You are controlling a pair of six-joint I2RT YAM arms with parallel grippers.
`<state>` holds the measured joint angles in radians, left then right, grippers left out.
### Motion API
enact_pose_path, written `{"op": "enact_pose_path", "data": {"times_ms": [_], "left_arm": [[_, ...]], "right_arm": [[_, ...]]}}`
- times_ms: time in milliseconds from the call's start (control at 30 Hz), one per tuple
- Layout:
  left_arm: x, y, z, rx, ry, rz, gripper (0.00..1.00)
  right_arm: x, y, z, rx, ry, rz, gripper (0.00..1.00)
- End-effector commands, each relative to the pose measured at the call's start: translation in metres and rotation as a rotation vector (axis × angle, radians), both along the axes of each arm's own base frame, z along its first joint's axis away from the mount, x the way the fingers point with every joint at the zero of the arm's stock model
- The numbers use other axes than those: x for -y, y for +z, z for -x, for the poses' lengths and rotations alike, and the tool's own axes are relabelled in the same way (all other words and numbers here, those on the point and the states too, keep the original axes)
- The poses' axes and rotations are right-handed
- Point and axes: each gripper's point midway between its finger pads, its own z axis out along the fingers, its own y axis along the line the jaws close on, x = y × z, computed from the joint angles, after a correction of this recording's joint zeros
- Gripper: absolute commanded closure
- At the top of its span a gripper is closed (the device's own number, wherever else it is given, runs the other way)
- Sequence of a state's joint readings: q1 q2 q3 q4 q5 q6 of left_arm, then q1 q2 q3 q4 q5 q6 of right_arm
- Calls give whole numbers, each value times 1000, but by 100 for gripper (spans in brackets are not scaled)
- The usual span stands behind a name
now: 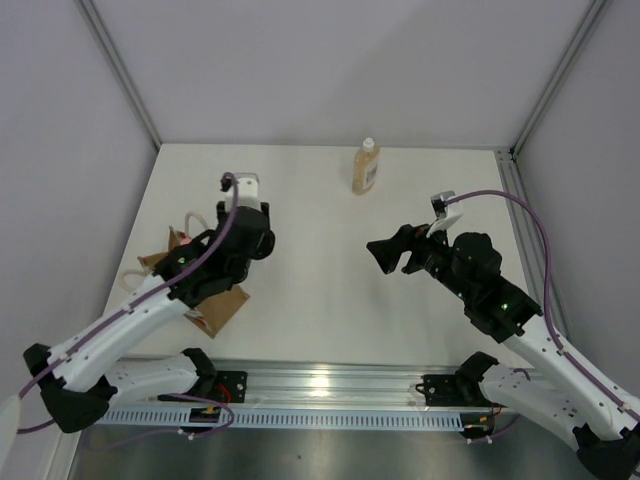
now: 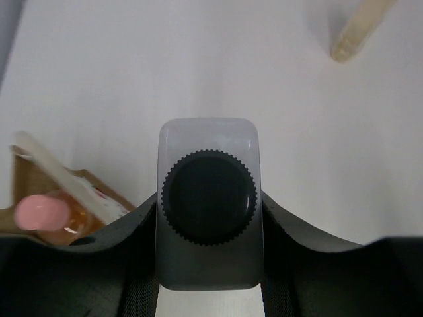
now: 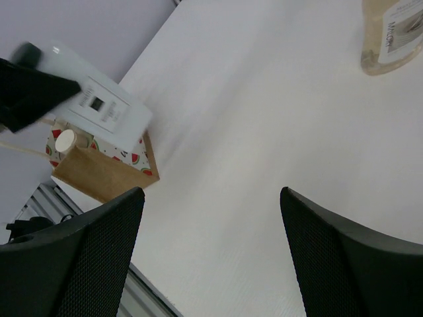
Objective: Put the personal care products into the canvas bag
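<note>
My left gripper (image 1: 247, 207) is shut on the white bottle with a dark cap (image 1: 247, 186), held in the air just beyond the canvas bag (image 1: 226, 309). In the left wrist view the bottle (image 2: 208, 198) sits between the fingers, cap toward the camera. The bag (image 2: 33, 181) holds the orange bottle with a pink cap (image 2: 38, 213). A white cap (image 3: 65, 140) also shows inside the bag (image 3: 99, 175). The amber bottle (image 1: 366, 167) stands at the table's far middle. My right gripper (image 1: 385, 252) is open and empty over the table's middle.
The left arm covers most of the bag in the top view. The bag's cream handles (image 1: 131, 282) stick out to the left. Grey walls close the table on three sides. A metal rail (image 1: 330, 385) runs along the near edge.
</note>
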<state>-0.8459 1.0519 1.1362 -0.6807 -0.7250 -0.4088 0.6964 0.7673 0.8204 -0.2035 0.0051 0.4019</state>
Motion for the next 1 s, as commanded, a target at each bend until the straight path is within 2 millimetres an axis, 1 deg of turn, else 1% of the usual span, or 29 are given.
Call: {"op": "enact_pose_path", "data": {"times_ms": [0, 67, 133, 167, 233, 333, 367, 467, 567, 600, 700, 733, 767, 833, 933, 967], "left_arm": [[-63, 99, 10, 234, 186, 78, 100], [-79, 121, 15, 285, 230, 94, 100], [-106, 142, 22, 331, 304, 65, 100], [-111, 142, 23, 331, 320, 43, 100], [-133, 152, 26, 353, 405, 8, 100], [-158, 156, 29, 366, 487, -32, 100], [-167, 154, 29, 362, 522, -35, 100], [-187, 149, 34, 358, 594, -17, 100], [-194, 142, 34, 345, 621, -1, 100], [-200, 140, 34, 341, 650, 0, 100], [-205, 120, 29, 285, 698, 27, 100], [-208, 114, 30, 260, 715, 30, 100], [-211, 109, 29, 254, 752, 65, 100], [-213, 99, 26, 228, 786, 101, 100], [-220, 92, 31, 235, 867, 140, 100], [-221, 87, 31, 229, 877, 138, 100]], "right_arm": [[-2, 11, 1, 41, 18, -16, 12], [-1, 11, 1, 42, 15, -14, 12], [1, 11, 0, 46, 8, -12, 12], [1, 11, 0, 47, 7, -11, 12], [2, 11, 0, 47, 4, -8, 12], [2, 10, 0, 47, 4, -6, 12], [1, 11, 0, 48, 7, -7, 12], [2, 12, 1, 50, 5, -9, 12], [3, 13, 2, 53, 7, -11, 12], [3, 14, 2, 54, 8, -13, 12], [3, 14, 2, 55, 10, -14, 12], [2, 15, 2, 55, 10, -14, 12], [2, 13, 2, 53, 10, -11, 12], [2, 13, 2, 52, 11, -12, 12], [2, 13, 3, 52, 16, -12, 12], [1, 14, 3, 53, 18, -14, 12]]}}
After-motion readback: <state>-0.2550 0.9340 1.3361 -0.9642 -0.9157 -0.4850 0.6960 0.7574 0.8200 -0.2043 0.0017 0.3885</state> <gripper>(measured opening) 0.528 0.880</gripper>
